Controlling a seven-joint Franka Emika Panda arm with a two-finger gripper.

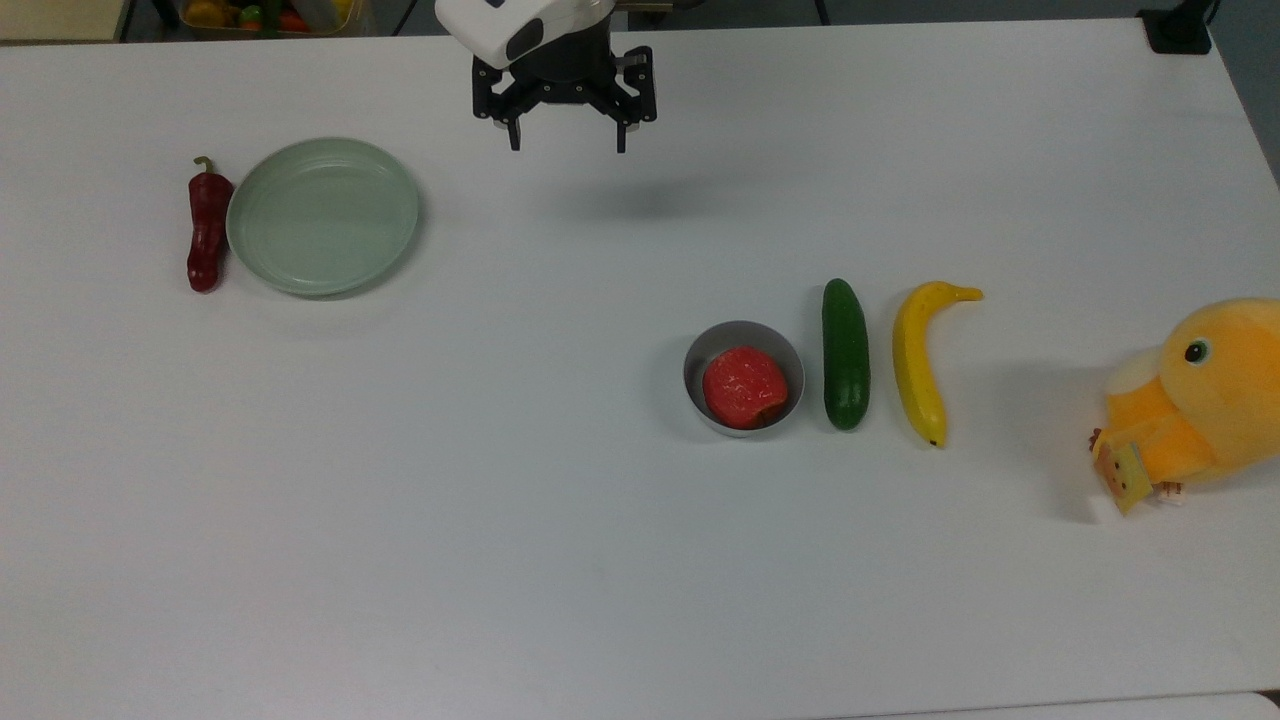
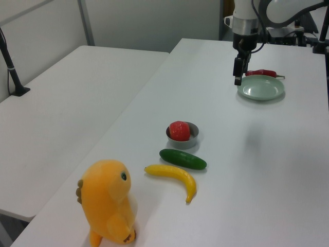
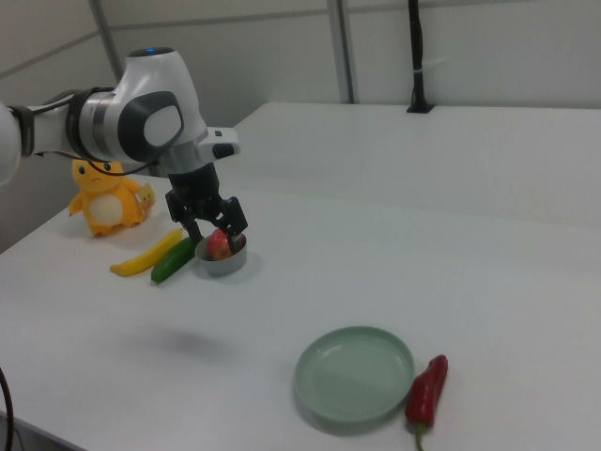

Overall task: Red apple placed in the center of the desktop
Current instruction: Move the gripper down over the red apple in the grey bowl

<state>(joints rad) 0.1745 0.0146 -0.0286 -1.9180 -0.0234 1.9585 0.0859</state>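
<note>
Right now the red apple (image 1: 745,388) sits inside a small grey bowl (image 1: 697,362) on the desktop (image 1: 560,560), somewhat toward the top view's right of the middle. Just beside the bowl on the top view's right lies a dark green cucumber (image 1: 845,354), and next to that, a little apart, a yellow banana (image 1: 918,362). Both lie roughly parallel to each other. Farther toward the top view's right edge stands an orange plush toy (image 1: 1195,400) with a small tag near its base.

Well apart from the apple, the gripper (image 1: 566,140) hangs in the air over the far part of the desktop, its two fingers spread apart with nothing between them, and it casts a soft shadow on the white surface below. In the right view the gripper (image 3: 210,231) overlaps the bowl (image 3: 222,260), but the top view shows them well separated.

On the top view's left, a pale green plate (image 1: 322,216) rests on the desktop. A dark red chili pepper (image 1: 207,238) lies right against its outer rim.
</note>
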